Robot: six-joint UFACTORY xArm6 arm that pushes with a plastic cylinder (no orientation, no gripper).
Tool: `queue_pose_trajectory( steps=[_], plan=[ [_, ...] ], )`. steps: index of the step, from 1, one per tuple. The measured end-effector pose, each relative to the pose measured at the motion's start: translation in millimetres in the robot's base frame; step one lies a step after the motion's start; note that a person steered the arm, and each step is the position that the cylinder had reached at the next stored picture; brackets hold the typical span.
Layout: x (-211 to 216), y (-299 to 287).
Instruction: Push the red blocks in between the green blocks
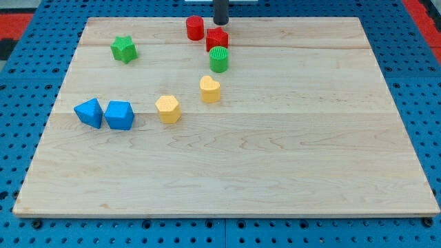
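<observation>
A red cylinder (195, 27) stands near the board's top edge. A red block of unclear shape (217, 39) sits just to its lower right, touching a green cylinder (219, 60) below it. A green star-shaped block (124, 49) lies alone toward the view's upper left. My tip (220, 23) is at the top edge, just above the red block and to the right of the red cylinder.
Two blue blocks (89, 112) (119, 115) sit side by side at the view's left. A yellow block (167, 109) and another yellow block (210, 89) lie near the middle. The wooden board (275, 158) rests on a blue pegboard.
</observation>
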State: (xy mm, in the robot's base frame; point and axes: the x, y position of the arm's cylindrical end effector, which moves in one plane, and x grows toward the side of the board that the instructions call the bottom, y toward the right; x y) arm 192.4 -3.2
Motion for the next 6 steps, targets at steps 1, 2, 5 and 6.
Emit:
queue_pose_trajectory(
  steps=[1, 2, 5, 6],
  plan=[
    [18.7, -57.7],
    [44.4, -79.7],
    [70.4, 13.7],
    [78.5, -50.8]
  ],
)
